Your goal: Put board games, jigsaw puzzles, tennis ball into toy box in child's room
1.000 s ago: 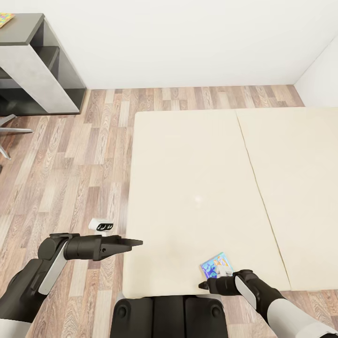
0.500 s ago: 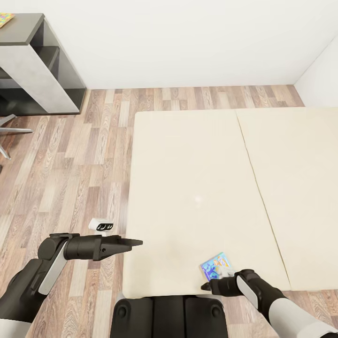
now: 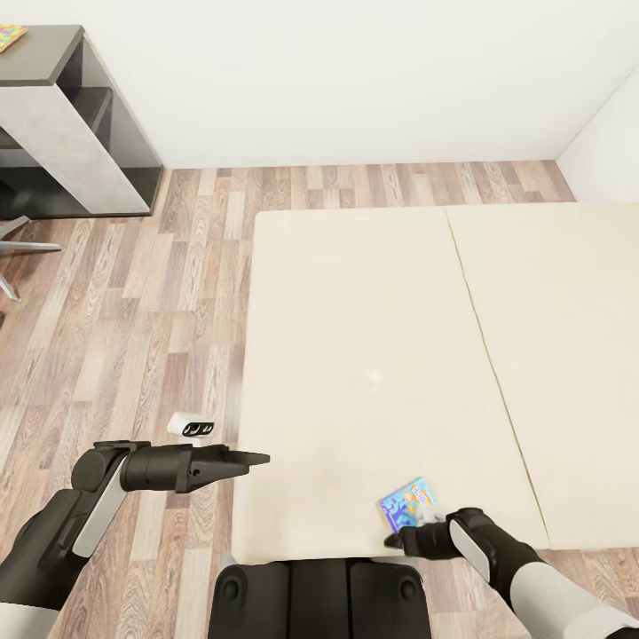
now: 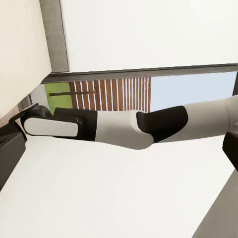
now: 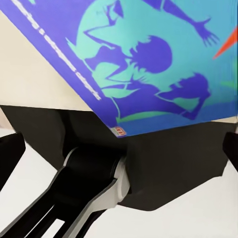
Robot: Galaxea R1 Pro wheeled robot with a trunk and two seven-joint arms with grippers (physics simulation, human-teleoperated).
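Currently the right pincer (image 3: 397,539) sits at the lower right of the frame, at the near edge of the bed (image 3: 373,355), beside the light-blue board game (image 3: 409,502). Over the last second it has crept slightly rightward and lower; the game has not moved. In the right wrist view the game's blue cartoon face (image 5: 148,59) lies close ahead with the fingertips (image 5: 11,151) spread wide at either margin, so nothing is pinched yet. Judgement: final alignment before a grasp. The left pincer (image 3: 257,460), at lower left, is wide open and empty, unchanged. One jigsaw puzzle (image 3: 11,35) shows at the upper left corner.
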